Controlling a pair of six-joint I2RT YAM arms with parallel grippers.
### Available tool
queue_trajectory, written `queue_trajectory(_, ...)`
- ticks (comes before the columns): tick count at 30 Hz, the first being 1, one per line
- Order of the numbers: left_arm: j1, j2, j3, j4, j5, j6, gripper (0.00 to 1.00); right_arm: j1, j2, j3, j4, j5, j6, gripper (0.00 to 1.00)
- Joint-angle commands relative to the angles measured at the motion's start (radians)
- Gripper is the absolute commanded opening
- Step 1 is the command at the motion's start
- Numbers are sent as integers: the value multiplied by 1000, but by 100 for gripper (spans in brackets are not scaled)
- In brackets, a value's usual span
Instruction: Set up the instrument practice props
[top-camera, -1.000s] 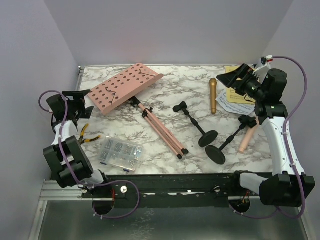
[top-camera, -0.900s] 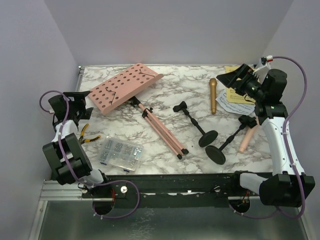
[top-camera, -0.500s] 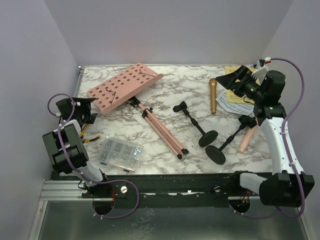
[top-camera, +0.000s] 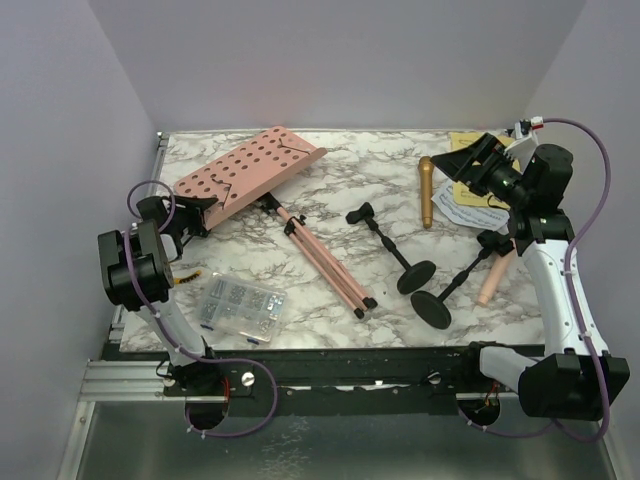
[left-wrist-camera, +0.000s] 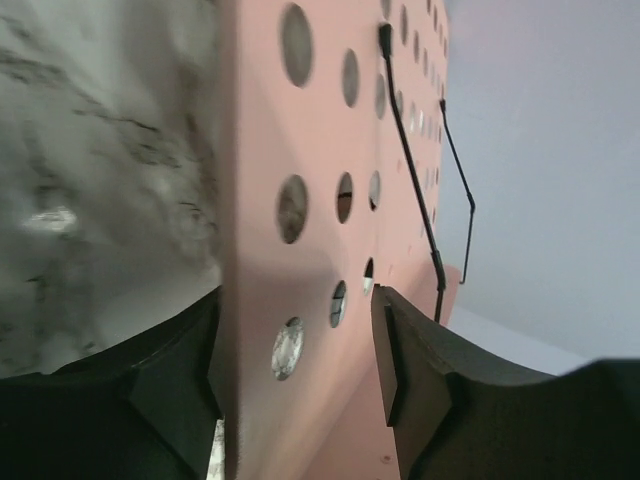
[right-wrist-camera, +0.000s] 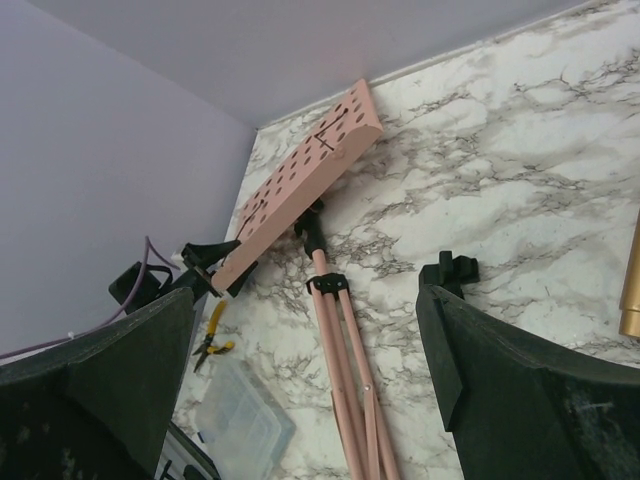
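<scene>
Left gripper (top-camera: 192, 214) straddles the near-left corner of the rack (top-camera: 250, 170); whether it pinches is unclear. Right gripper (top-camera: 452, 160) hangs spread, far right.

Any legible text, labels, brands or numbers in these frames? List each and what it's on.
Nothing can be read in any view.
sheet-music pages: dark print on the white page, too small to read.
clear compartment box: no label visible.
music rack: plain pink with holes, no marking, also close up in the left wrist view.
</scene>
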Motion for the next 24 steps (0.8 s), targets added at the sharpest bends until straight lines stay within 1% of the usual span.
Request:
queue_trajectory(1, -23, 49, 19, 181, 66, -32, 57, -3, -13, -5, 13, -22, 9, 100)
queue_trajectory(4, -23, 101, 7, 275, 89, -92, 49, -4, -13, -7, 13, -24, 9, 100)
queue_trajectory(7, -19, 143, 0, 377, 117, -145, 38, -4, -13, -6, 9, -25, 12, 100)
queue_trajectory(10, -15, 158, -9, 442, 131, -180, 31, -3, -15, -9, 10, -28, 14, 100)
queue_trajectory(18, -16, 104, -6, 496, 157, -185, 10, -3, -9, -5, 0, -25, 7, 100)
queue_trajectory(21, -17, 78, 0, 552, 177, -195, 4, -4, 3, -7, 3, -34, 4, 100)
queue_trajectory(23, -18, 58, 1, 622, 194, -217, 0, -3, 13, -13, 15, -51, -3, 100)
queue_trajectory(24, -19, 52, 0, 657, 200, -234, 0, -3, 18, -17, 19, -57, -6, 100)
